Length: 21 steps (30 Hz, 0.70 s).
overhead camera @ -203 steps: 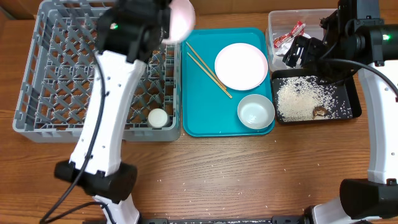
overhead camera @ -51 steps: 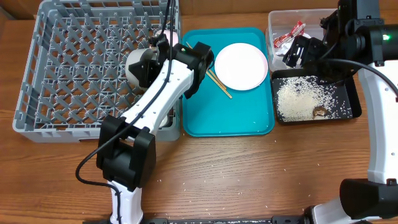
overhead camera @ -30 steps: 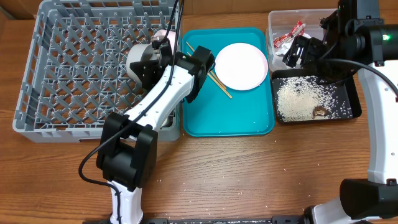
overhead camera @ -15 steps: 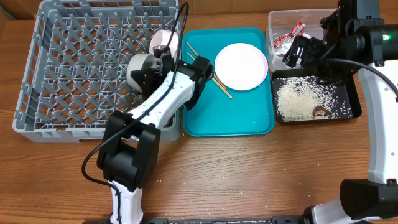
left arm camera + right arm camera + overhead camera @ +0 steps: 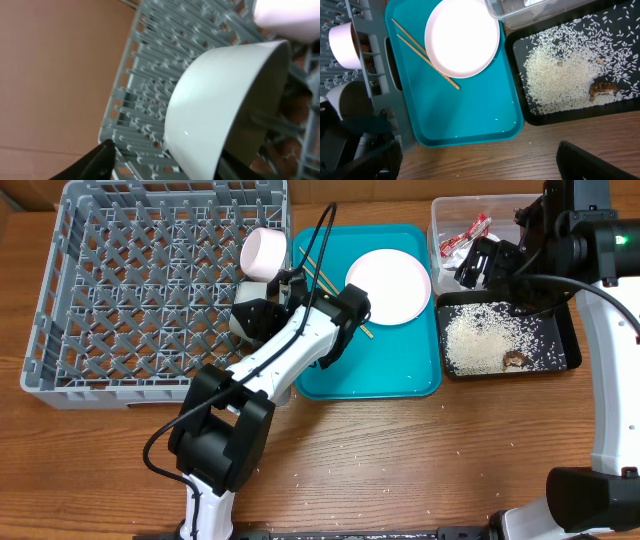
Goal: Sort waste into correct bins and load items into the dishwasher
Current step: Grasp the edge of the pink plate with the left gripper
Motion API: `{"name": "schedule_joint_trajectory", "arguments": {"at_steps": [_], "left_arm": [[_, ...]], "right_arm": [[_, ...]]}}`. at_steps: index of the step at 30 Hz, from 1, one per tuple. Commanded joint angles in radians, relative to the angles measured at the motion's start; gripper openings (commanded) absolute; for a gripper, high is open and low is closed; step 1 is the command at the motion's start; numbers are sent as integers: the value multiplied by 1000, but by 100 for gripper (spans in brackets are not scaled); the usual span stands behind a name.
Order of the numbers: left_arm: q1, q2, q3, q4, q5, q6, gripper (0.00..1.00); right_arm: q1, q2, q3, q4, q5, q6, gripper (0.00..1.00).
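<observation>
A white bowl (image 5: 225, 105) stands on its side among the pegs of the grey dishwasher rack (image 5: 130, 290). My left gripper (image 5: 167, 156) is open around it, its left finger apart from the bowl wall. In the overhead view this gripper (image 5: 255, 315) sits at the rack's right edge. A pinkish bowl (image 5: 263, 252) lies on its side just behind. The plate (image 5: 388, 286) and chopsticks (image 5: 332, 288) rest on the teal tray (image 5: 370, 375). My right gripper (image 5: 482, 265) hangs open and empty over the bins. The clear tub (image 5: 447, 215) holds the red-and-white wrapper (image 5: 465, 238). Rice (image 5: 478, 340) and a brown lump (image 5: 514, 360) lie in the black tray (image 5: 563, 330).
Loose rice grains (image 5: 300, 477) dot the wooden table in front of the teal tray. My left arm (image 5: 300, 350) crosses the rack's right wall and the teal tray's left edge. The right arm's base (image 5: 590, 500) stands at the front right.
My left gripper has opened and let go of the white bowl, which now stands in the rack. The left arm has come down and toward the front. The right arm has not moved.
</observation>
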Motion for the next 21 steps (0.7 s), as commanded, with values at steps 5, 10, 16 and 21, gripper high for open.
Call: {"name": "schedule_joint_trajectory", "arguments": {"at_steps": [5,10,16,21], "left_arm": [[10,3,42,5,262,140,75],[11,3,134,0,448,221,77],[17,2,342,3,747,287,75],[33,2,433,103,1138,280,60]], "right_arm": [[5,-9,-5,5,8,-3,100],[5,-9,-5,5,7,-3,100],[5,-9,-5,5,8,-3,100],[5,-9,-5,5,7,-3,100]]}}
